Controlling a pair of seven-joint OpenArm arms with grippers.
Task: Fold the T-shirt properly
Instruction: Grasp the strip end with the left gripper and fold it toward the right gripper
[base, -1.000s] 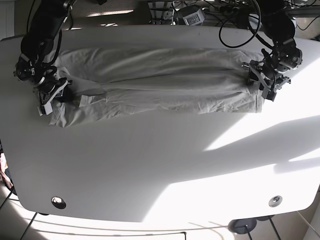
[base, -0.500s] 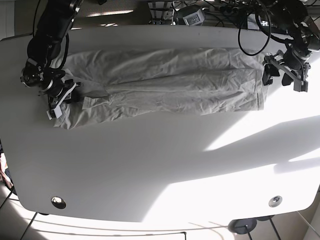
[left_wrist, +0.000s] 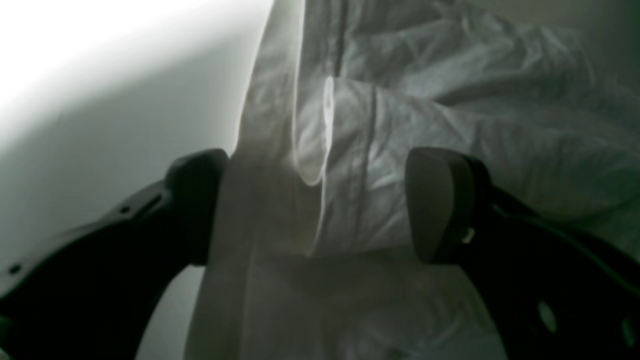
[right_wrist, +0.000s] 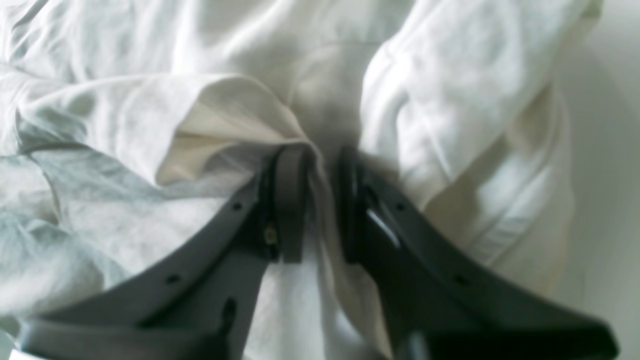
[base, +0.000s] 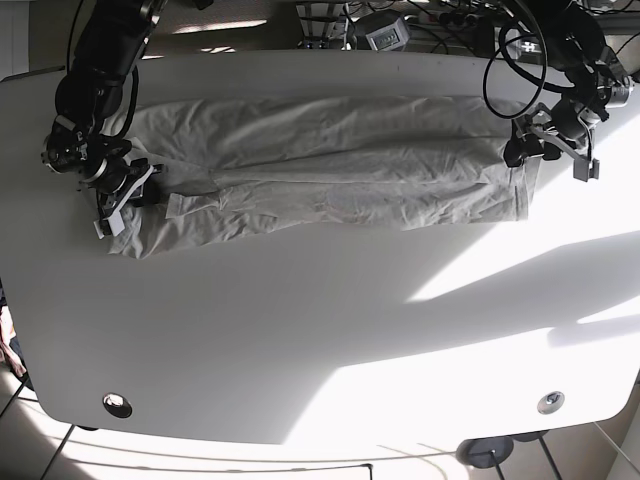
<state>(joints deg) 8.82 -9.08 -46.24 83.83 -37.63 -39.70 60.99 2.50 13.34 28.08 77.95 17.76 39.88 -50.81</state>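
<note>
- The shirt (base: 330, 170) is lying as a long, lengthwise-folded band across the far half of the desk (base: 320, 330), running from 9 o'clock to 3 o'clock.
- Change: compared with a second ago, the left claw (base: 530, 150) is no longer sitting on the band's end hem; it lifted away to the outside and is now coming back in at the 3 o'clock end. The right claw (base: 125, 190) has shifted slightly inward, and the cloth at 9 o'clock is bunching a little tighter.
- Meaning, as a judgement: the left arm is re-gripping, so the crosswise fold is not starting yet.
- Left claw (left_wrist: 320, 205): the jaws are standing wide apart, straddling a raised fold of shirt (left_wrist: 360, 165) without pinching it. It is holding nothing.
- Right claw (right_wrist: 320, 200): the jaws are nearly closed, clamping a pleat of shirt (right_wrist: 210, 120) between them.
- The wrist views are showing jaw gaps and cloth layers; the base view is too coarse for that.
- The base view alone is showing the full band, both ends, and bare desk toward 6 o'clock.
</note>
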